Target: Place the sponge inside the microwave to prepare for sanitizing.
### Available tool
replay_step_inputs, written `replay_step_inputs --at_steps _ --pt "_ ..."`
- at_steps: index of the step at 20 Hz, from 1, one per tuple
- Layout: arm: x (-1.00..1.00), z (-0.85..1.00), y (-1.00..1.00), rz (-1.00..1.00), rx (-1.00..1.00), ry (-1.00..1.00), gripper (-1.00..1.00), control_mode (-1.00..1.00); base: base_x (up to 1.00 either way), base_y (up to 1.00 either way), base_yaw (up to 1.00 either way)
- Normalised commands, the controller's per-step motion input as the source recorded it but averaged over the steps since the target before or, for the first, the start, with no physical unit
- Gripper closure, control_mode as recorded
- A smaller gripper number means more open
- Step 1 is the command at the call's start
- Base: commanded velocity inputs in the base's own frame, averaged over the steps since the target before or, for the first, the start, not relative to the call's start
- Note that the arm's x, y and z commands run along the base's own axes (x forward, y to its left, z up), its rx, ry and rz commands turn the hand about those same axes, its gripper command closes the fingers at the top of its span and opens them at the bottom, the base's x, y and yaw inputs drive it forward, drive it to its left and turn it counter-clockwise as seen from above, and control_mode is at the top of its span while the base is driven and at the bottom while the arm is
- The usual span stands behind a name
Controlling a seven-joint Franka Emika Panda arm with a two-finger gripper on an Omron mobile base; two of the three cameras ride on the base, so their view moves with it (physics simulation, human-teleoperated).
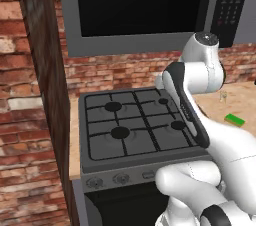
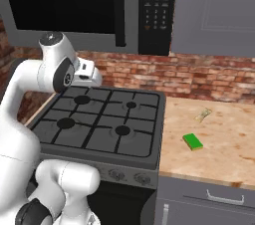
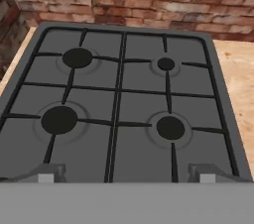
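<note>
Sponge lies flat on the wooden counter just right of the gas stove, untouched; a tiny pale clear object sits near it, further back toward the brick wall. Microwave hangs above the stove, door shut, so nothing can go in yet. Gripper hovers over the stove's front edge, jaws spread wide and holding nothing, well apart from the sponge. Risks, as I judge: the shut door blocks placement unless opened first; reaching right could catch the clear object instead of the sponge, or nudge the sponge across the counter; the thin sponge may slip on pinch. Writing: microwave display digits look like "00:36", blurred; keypad labels too small to read.
</note>
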Motion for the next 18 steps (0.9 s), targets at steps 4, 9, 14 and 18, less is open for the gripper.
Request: replay_step_inputs --at_steps 4,9,14,18 --pt "-0.1 0.28 -0.11 0.0 0.09 -0.17 -1.0 -1.0 0.0 0.0 0.0" --pt "0.0 0.38 -0.18 0.0 0.06 0.0 -1.0 -1.0 0.0 0.0 0.0" --pt "0.0 0.46 -0.22 0.0 0.0 0.06 -1.0 -1.0 0.0 0.0 0.0" --pt "0.0 0.5 -0.27 0.0 0.0 0.03 -1.0 -1.0 0.0 0.0 0.0"
